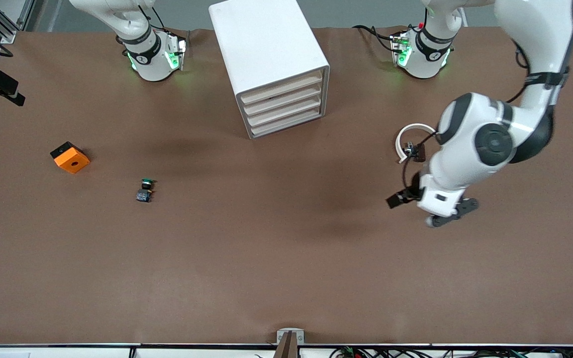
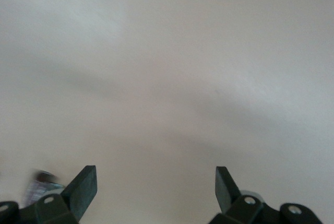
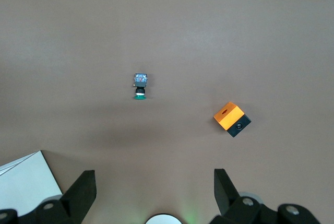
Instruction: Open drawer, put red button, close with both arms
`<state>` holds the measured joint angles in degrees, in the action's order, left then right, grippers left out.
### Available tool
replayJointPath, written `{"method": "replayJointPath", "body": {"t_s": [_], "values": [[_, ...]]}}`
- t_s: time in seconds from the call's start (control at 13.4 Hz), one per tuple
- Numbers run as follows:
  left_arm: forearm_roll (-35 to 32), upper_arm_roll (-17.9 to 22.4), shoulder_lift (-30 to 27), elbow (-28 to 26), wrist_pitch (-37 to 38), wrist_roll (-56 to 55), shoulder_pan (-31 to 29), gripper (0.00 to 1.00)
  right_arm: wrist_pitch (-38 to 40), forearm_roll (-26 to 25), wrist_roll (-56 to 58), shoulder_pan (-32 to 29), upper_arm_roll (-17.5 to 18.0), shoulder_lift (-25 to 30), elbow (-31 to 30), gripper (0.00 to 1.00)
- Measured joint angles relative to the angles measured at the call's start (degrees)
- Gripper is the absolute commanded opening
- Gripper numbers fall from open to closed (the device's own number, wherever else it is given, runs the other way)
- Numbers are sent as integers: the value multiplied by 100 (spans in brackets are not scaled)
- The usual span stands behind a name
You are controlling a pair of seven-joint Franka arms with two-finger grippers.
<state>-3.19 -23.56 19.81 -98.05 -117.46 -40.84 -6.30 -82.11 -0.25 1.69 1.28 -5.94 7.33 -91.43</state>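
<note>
The low half of the frame is bare brown desk (image 1: 266, 258), open to its near edge. Above it, at the left arm's end, the left tool (image 1: 451, 213) hangs over the desk, fingers (image 2: 83, 187) spread wide. I cannot pick out the red button; a small blurred thing shows by one finger. Toward the right arm's end lie a green-capped button (image 1: 144, 190) and an orange cube (image 1: 70, 157). The white drawer cabinet (image 1: 269, 54) stands at top centre. The right tool (image 3: 154, 182) waits up high, wide open.
</note>
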Motion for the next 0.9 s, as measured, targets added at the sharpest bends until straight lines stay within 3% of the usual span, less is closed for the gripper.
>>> {"method": "replayJointPath", "body": {"t_s": [0.37,0.67,0.9], "values": [[-3,2,-669,430,993,1073,-980,100,37,0,1,-18,7,-1,24,100],[-3,-2,-1012,1028,1958,2375,-1421,100,37,0,2,-18,21,-7,29,100],[-3,178,-1421,1125,2451,3011,-1448,100,37,0,2,-18,28,-12,32,100]]}}
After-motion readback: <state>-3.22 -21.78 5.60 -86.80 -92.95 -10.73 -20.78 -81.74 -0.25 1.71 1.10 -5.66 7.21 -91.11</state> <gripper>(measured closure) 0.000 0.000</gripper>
